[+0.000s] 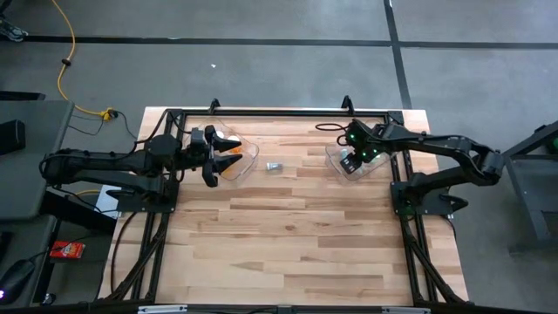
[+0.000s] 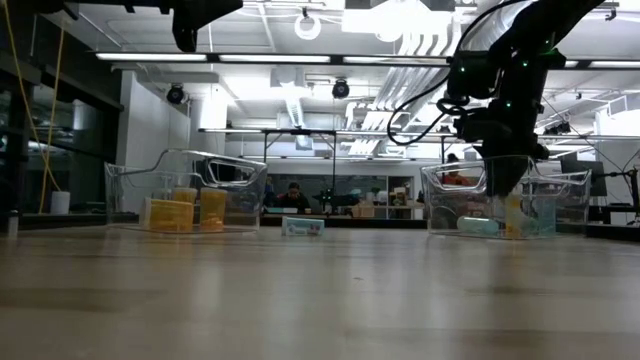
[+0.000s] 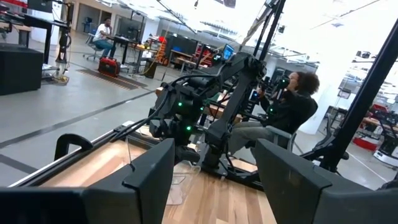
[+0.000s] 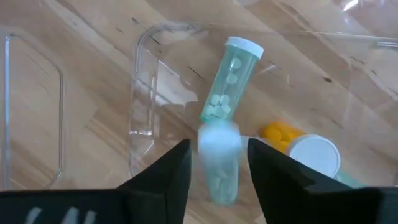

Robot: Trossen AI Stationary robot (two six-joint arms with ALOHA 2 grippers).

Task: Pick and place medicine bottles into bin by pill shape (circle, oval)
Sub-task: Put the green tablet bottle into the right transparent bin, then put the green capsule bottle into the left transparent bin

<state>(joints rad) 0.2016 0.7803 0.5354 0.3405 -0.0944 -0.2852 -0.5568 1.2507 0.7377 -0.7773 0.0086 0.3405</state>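
Two clear plastic bins sit on the pale wood-plank table point(image 1: 288, 227). One small bottle point(image 1: 274, 167) lies between them. At three o'clock, the right gripper point(image 4: 217, 163) hangs over its bin point(image 1: 336, 161), fingers spread around a blurred teal bottle point(image 4: 219, 163). At nine o'clock, the left gripper point(image 1: 228, 158) stands parted, empty, over the bin point(image 1: 250, 155) of orange bottles point(image 2: 185, 210).

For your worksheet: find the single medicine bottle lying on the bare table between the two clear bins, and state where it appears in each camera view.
High view: the lone bottle lies mid-table between the left bin and right bin.
Low view: it sits centre, far back, between the same bins.
Left wrist view: not visible.
Right wrist view: not visible; only bottles inside the right bin show.
Shared landmark: the right bin, under the right gripper.
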